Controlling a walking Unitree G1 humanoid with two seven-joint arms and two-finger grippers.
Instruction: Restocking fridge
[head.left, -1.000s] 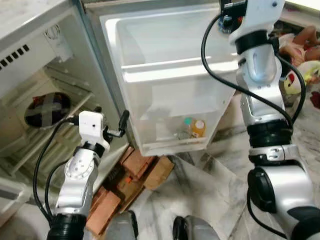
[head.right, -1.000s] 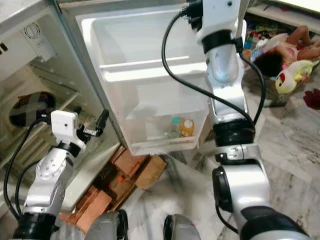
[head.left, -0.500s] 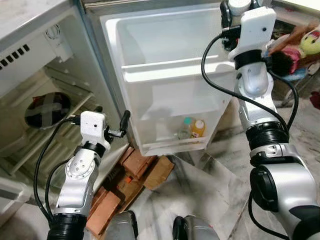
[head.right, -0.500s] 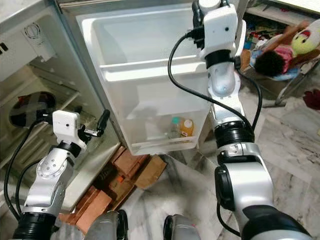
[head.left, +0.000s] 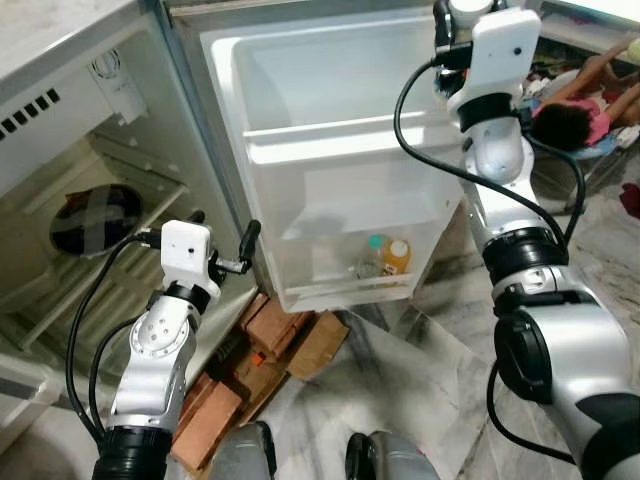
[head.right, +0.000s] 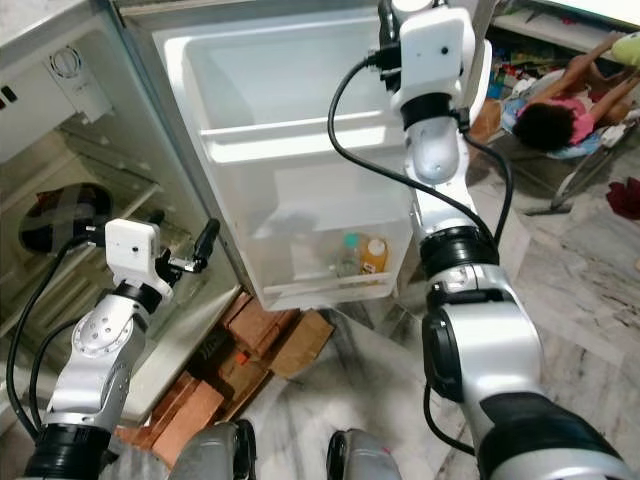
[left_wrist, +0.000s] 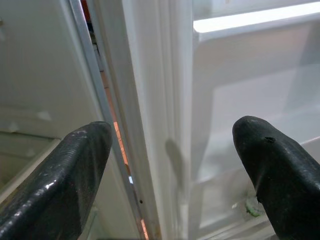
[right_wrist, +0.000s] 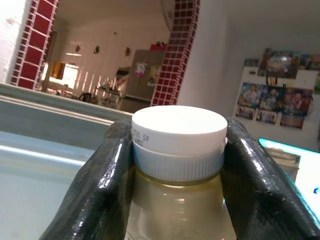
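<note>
Your right hand (right_wrist: 177, 165) was clamped on a bottle (right_wrist: 177, 150) with a white cap, raised by the top of the open fridge door (head.left: 330, 150). Your left hand (left_wrist: 175, 165) was apart beside the door's edge. Two bottles (head.left: 385, 257) stood in its bottom shelf.

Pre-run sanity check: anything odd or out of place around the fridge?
Yes: an opened cardboard box lies on the floor under the open fridge door, an unusual spot. A person lies on a low cot beyond the right arm. Nothing looks spilled or broken.
</note>
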